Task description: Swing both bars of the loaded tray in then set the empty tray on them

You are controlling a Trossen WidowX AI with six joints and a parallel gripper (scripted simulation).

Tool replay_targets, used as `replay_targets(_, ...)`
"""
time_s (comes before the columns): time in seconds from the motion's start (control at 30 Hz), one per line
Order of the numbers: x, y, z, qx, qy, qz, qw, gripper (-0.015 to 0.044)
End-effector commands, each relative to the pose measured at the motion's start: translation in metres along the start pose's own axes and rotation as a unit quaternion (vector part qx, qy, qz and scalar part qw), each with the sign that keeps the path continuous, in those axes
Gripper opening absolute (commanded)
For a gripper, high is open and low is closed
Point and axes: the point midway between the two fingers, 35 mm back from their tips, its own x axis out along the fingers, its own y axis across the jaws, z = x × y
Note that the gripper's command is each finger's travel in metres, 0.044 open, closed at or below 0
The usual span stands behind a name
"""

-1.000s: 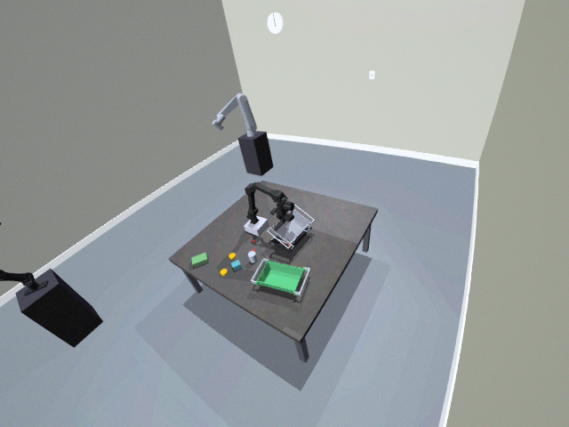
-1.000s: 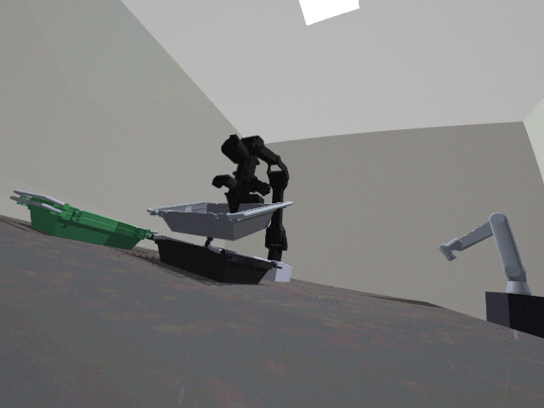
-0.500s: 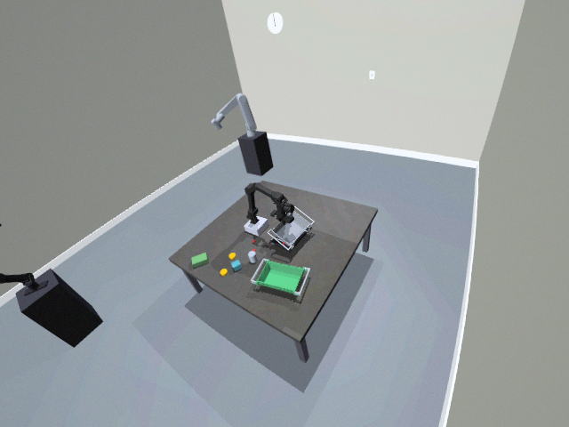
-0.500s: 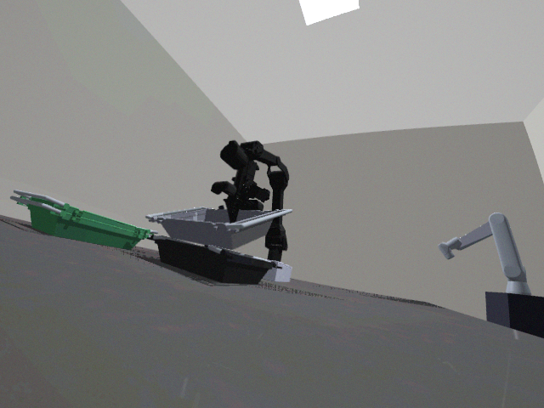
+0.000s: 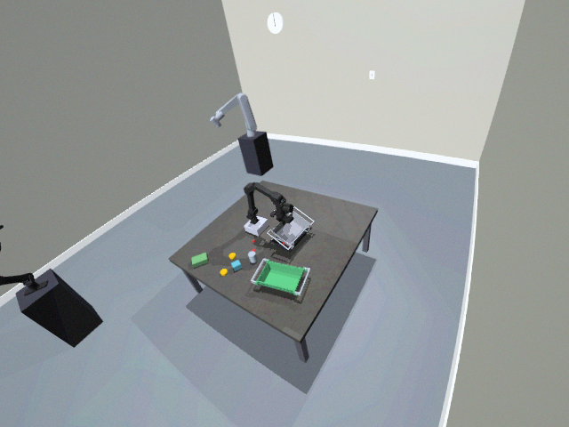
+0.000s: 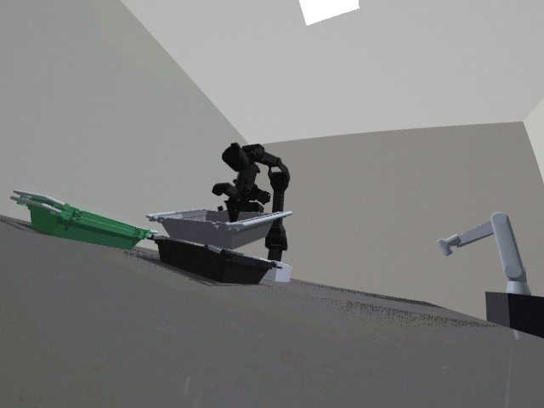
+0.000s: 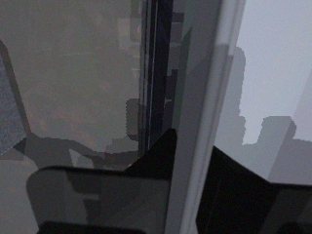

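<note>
The empty grey tray (image 5: 293, 228) (image 6: 197, 230) (image 7: 263, 93) hangs just above the black tray, tilted relative to it. My gripper (image 6: 233, 218) (image 7: 178, 136) is shut on its side wall, at the robot's side, one finger inside and one outside. The black tray (image 6: 189, 258) (image 7: 158, 97) stands on the table under it. Its inside and load are mostly hidden. A piece of light wire bar (image 6: 214, 248) shows along its rim; how both bars lie cannot be told. Whether the two trays touch is unclear.
A green tray (image 5: 281, 277) (image 6: 87, 228) with light bars stands nearby on the table (image 5: 331, 248). A green block (image 5: 199, 260), yellow pieces (image 5: 232, 255) (image 5: 223, 271), a blue cube (image 5: 236, 265), a pale cylinder (image 5: 252, 257) and small red pieces lie near the robot base (image 5: 255, 226).
</note>
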Motion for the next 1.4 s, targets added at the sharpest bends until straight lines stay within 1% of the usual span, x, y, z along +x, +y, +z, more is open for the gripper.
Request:
replay_targets(0.0,0.005,0.004,0.000,-0.001,0.000,0.001,1.000,0.0000)
replay_targets(0.87,0.024,0.015,0.000,-0.001,0.000,0.002,1.000,0.0000)
replay_targets(1.37,0.026,0.016,0.000,-0.001,0.000,0.002,1.000,0.0000)
